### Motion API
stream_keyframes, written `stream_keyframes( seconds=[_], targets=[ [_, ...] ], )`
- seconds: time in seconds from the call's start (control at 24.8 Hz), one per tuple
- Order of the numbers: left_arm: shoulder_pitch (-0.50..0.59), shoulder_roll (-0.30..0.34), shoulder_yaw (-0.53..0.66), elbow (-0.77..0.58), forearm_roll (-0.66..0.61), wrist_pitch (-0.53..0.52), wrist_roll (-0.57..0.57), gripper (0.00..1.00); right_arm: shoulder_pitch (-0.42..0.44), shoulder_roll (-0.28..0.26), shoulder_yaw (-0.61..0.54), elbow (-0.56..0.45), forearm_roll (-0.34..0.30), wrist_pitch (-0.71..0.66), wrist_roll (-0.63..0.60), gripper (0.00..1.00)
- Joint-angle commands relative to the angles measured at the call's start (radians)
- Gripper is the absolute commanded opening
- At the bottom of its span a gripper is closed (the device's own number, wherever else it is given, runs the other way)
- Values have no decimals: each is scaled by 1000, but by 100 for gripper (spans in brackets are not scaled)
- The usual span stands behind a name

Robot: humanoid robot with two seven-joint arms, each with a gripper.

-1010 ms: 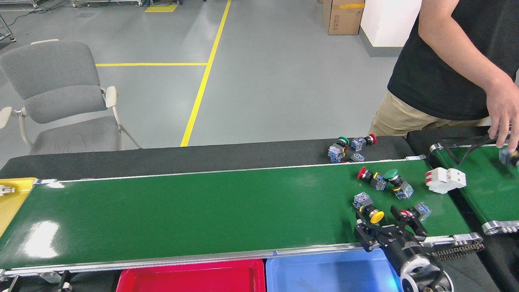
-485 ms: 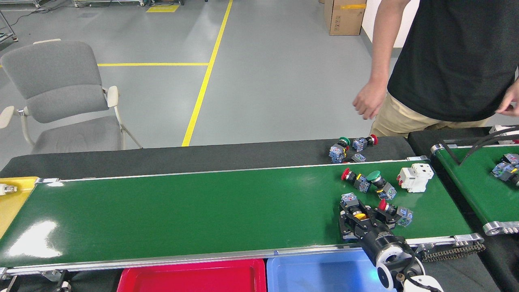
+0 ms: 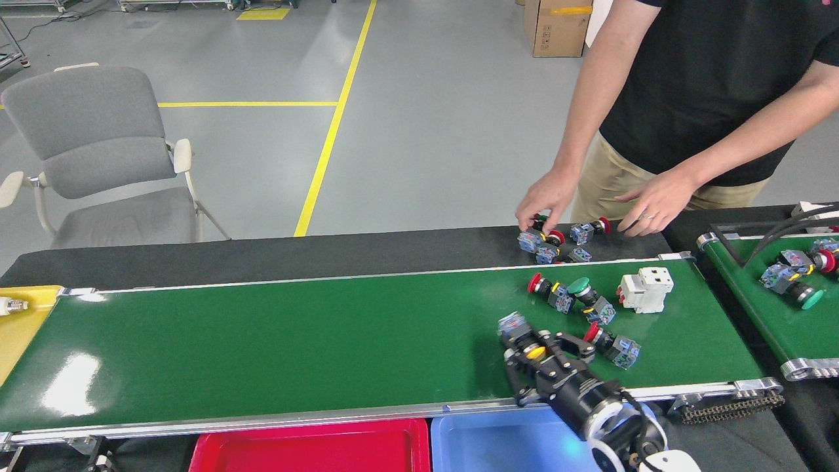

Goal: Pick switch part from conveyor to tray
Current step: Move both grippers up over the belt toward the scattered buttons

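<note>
The conveyor (image 3: 295,347) is a wide, glossy dark-green belt with silver rails. Toward its right end lies a switch part with a yellow button (image 3: 533,352) and a blue-grey body. My right gripper (image 3: 539,354) comes in from the lower right, and its black fingers are closed around that yellow button, low over the belt. Just right of it lie a red-button switch (image 3: 547,292), a green-button switch (image 3: 586,296) and another red one (image 3: 613,344). A blue tray (image 3: 498,446) and a red tray (image 3: 308,449) sit below the belt's near rail. My left gripper just shows at the bottom left edge.
A white breaker block (image 3: 645,288) lies on the belt's right end. A person's hands (image 3: 547,203) handle more switches (image 3: 557,239) on the black strip behind the belt. A narrower angled belt (image 3: 754,308) carries parts at right. A yellow tray (image 3: 19,321) and a chair (image 3: 98,157) stand at left.
The loose parts have ridden left on the belt. My right gripper moved left and closed around the yellow-button switch, dragging it further left. The person's hands came down to the switches behind the belt.
</note>
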Motion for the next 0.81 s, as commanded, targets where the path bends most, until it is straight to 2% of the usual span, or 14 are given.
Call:
stream_keyframes(
  seconds=[0.0,0.04,0.08,0.12,0.24,0.44,0.61,0.69,0.77],
  targets=[
    [0,6,8,-13,6,1,3,100,3,4,62,-37,2,-162,-17,12],
    [0,6,8,-13,11,2,3,100,6,6,108,-37,8,-176,-17,35],
    [0,8,8,-13,12,1,3,100,8,9,153,-35,19,-167,-17,71],
    [0,8,8,-13,12,1,3,100,11,24,200,-31,41,-139,-18,100],
    [1,8,6,-13,12,1,3,100,19,72,256,-9,90,-12,-18,100],
    [6,6,8,-14,12,1,3,100,35,93,208,-51,76,45,-27,100],
    [13,6,9,-14,12,1,3,100,255,95,-126,-183,36,252,-92,99],
    [15,6,9,-13,12,1,3,100,348,95,-295,-198,24,274,-193,99],
    [15,9,9,-13,12,1,3,100,436,95,-407,-198,5,269,-256,99]
  ],
)
